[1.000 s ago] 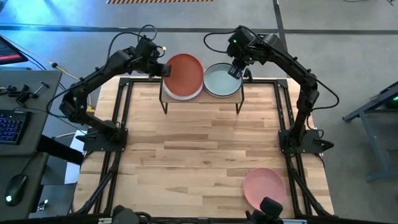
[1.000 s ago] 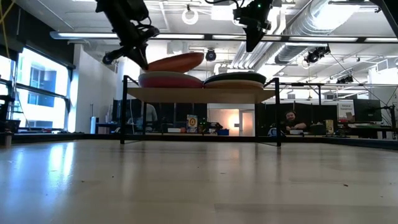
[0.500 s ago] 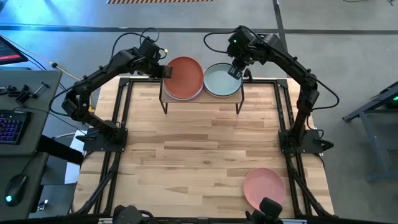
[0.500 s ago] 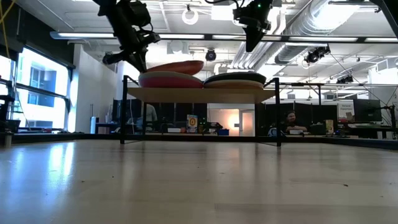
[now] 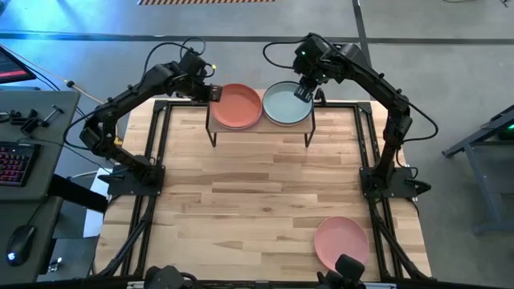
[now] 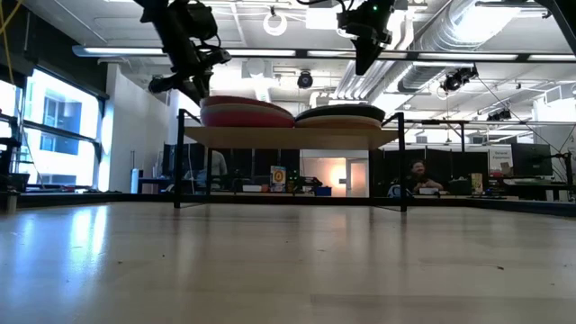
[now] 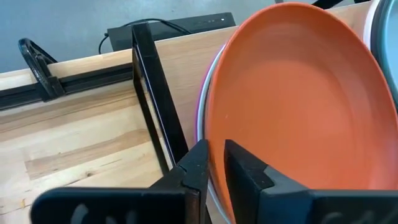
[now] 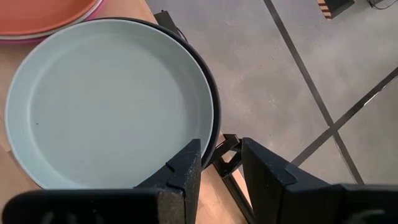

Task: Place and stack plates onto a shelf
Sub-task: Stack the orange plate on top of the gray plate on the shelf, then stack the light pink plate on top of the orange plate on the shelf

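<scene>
Left gripper (image 5: pixel 213 94) sits at the shelf's (image 5: pixel 261 131) left end on the rim of the terracotta plate (image 5: pixel 238 106), which lies flat on the stack there; clamped or loose, I cannot tell. I judge this placement nearly done: next I back off without dragging it. Right gripper (image 5: pixel 303 93) hovers parted and empty over the shelf's right stack. A pink plate (image 5: pixel 340 241) waits well in front of the shelf.

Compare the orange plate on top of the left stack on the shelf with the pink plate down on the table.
The round matte terracotta orange plate lies on a stack on the small wooden shelf; the round pink plate lies alone on the big tabletop, near the front edge. The orange one has the left claw at its rim; nothing is near the pink one. Both are round, shallow, seemingly equal in size, and face up.
</scene>
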Robot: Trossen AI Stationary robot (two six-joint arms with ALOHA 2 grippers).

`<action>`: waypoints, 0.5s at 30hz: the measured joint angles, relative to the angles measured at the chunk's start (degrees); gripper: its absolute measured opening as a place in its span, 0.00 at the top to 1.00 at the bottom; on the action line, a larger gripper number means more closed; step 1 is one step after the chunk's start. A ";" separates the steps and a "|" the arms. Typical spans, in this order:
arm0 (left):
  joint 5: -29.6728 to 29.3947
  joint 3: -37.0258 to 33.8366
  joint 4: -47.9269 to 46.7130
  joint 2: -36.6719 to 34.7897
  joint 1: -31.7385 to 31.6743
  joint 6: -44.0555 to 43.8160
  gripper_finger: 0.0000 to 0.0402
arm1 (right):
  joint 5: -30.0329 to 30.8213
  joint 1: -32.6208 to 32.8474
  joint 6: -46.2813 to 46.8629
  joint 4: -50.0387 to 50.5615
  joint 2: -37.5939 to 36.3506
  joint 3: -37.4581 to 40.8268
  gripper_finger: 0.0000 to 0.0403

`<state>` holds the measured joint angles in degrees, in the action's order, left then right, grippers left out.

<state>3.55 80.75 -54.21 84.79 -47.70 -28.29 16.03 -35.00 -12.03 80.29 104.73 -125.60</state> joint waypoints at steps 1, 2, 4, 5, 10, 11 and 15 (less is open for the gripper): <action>0.00 0.00 -0.01 0.00 0.00 0.02 0.89 | 0.01 0.00 -0.01 0.00 0.00 0.00 0.76; 0.02 0.00 0.01 0.00 0.00 0.11 0.89 | 0.00 0.00 0.00 0.00 -0.02 0.00 0.76; 0.02 0.00 0.09 -0.01 0.00 0.63 0.87 | 0.02 0.00 0.00 0.00 -0.02 0.00 0.76; 0.04 0.00 0.08 -0.01 0.00 0.88 0.86 | 0.01 0.01 0.00 0.02 -0.01 0.00 0.76; 0.66 0.00 0.10 -0.03 0.02 1.05 0.83 | 0.02 0.00 0.00 0.26 -0.02 0.00 0.76; 1.02 0.00 0.10 -0.11 0.02 1.07 0.82 | 0.02 0.00 0.00 0.63 -0.02 0.00 0.76; 1.34 -0.02 1.15 -1.47 0.02 1.95 0.81 | -1.08 0.10 0.51 3.65 -0.02 0.00 0.76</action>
<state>4.89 80.73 -53.06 83.33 -47.68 -26.34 14.95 -34.91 -11.52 83.94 104.71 -125.60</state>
